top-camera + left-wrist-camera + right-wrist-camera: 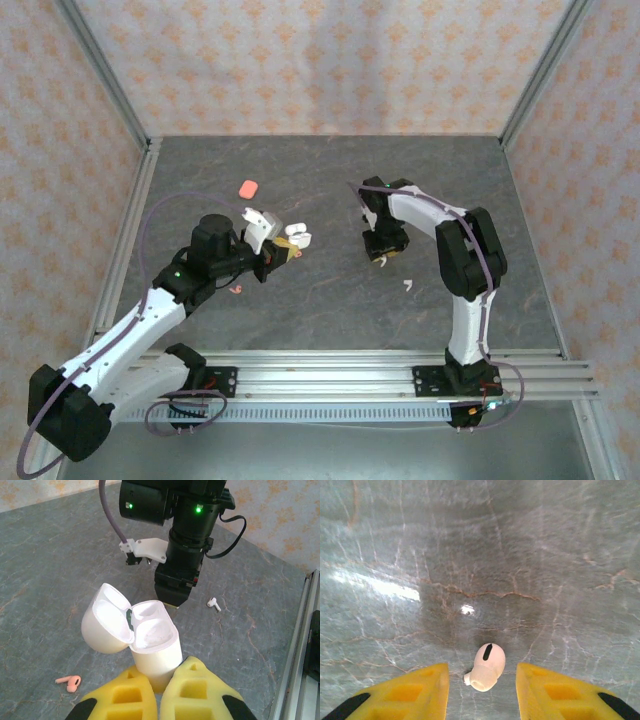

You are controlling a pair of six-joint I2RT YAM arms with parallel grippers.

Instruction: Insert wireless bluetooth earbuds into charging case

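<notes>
Right gripper [481, 674] stands open astride the white earbud [489, 666] — centre your jaws, then close gently; left gripper [162, 676] clamps the open charging case [150, 640].

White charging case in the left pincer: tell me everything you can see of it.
The glossy white plastic charging case is rounded and pebble-shaped. Its hinged lid is swung fully open to one side, with a dark strip at the hinge. Two moulded wells in the body face up, and both look empty. It stands roughly upright, its lower body clamped between the yellow fingers of the left pincer. Nothing else touches it.
</notes>
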